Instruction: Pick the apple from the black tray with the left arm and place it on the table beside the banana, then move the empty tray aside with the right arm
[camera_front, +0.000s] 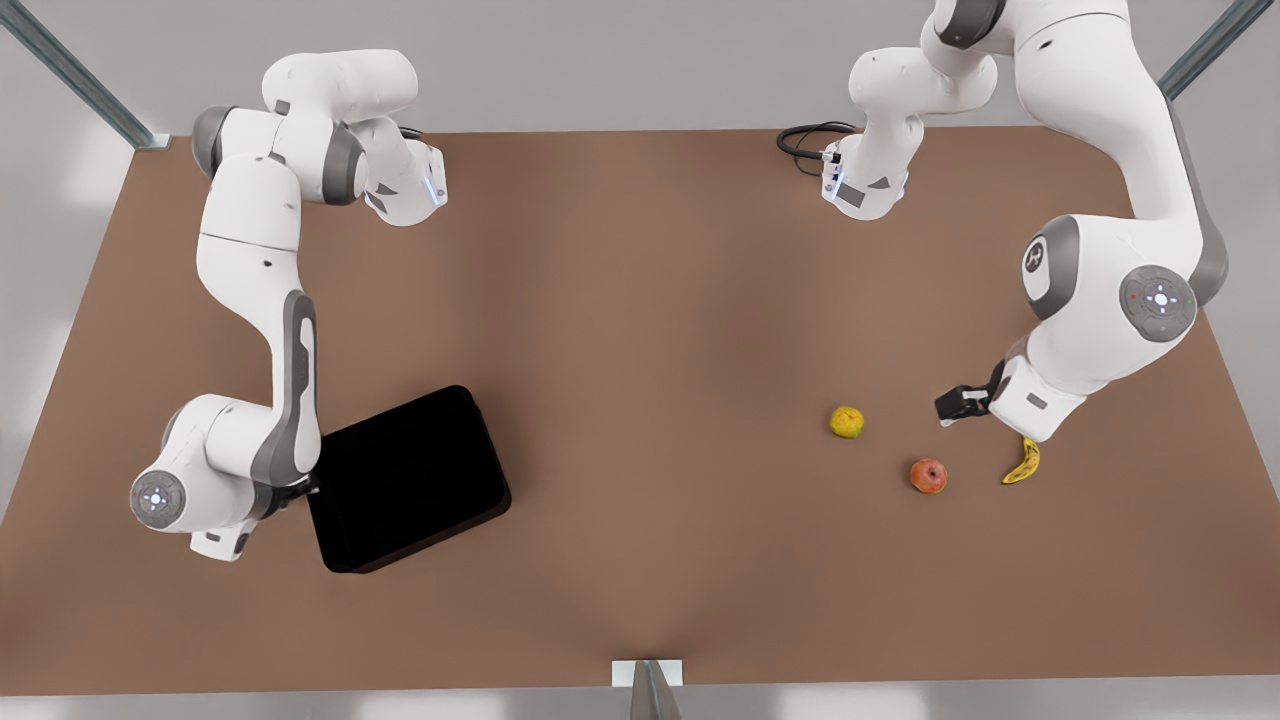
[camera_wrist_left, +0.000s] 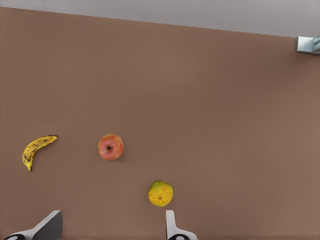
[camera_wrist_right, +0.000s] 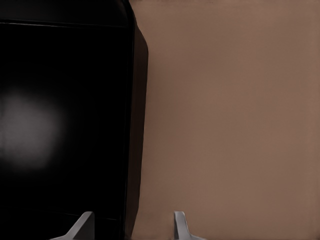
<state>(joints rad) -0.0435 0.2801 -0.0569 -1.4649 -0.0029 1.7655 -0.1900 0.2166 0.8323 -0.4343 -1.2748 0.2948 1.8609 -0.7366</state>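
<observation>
Front view: left gripper (camera_front: 950, 408) hovers near the banana (camera_front: 1023, 464), right gripper (camera_wrist_right: 132, 227) astride the black tray (camera_front: 405, 478) edge, both jaws wide.

Your right gripper (camera_wrist_right: 132, 227) hangs with fingers (camera_wrist_right: 82, 226) spread, straddling the black tray's (camera_wrist_right: 60, 125) rim edge, one over the tray, the other over bare brown bench (camera_wrist_right: 235, 125).

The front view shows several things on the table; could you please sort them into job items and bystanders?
Job items: apple, banana, black tray, table, left gripper above the fruit, right gripper at the tray's edge.
Lying about: yellow-green fruit, black cable.
</observation>
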